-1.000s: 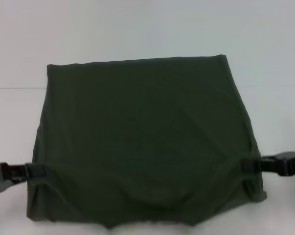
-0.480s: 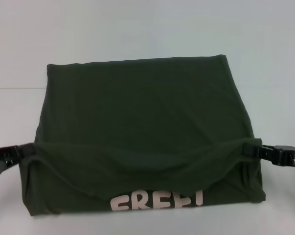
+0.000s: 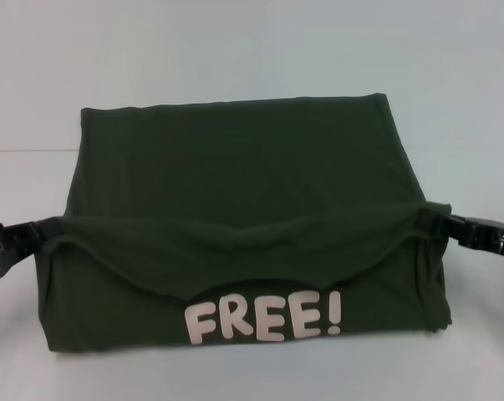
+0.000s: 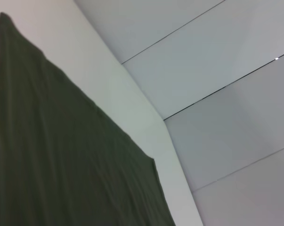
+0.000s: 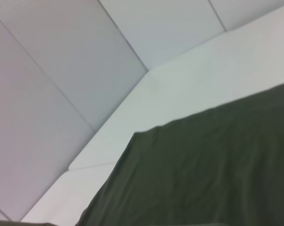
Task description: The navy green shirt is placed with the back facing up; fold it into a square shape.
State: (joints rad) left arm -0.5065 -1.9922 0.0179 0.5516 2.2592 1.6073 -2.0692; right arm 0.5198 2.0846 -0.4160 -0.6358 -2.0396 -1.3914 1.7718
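Lay on the white table (image 3: 235,50), the navy green shirt (image 3: 235,167), filling most of the middle. Showed nearest, along the near edge, the cream "FREE!" lettering (image 3: 264,319), right way up and uncovered. Sagged just beyond that, a lifted fold of the near fabric, hanging in a shallow curve between the two sides. Pinched at its left end by the left gripper (image 3: 44,231), fingers closed on the cloth at the shirt's left edge. Pinched likewise at its right end by the right gripper (image 3: 435,222), fingers closed on the cloth at the right edge. Stretched flat and plain beyond the fold, the remaining dark olive fabric, ending in a straight far edge. Appeared in both wrist views only olive cloth (image 4: 61,155) (image 5: 203,174), table surface and pale wall panels (image 4: 217,61).
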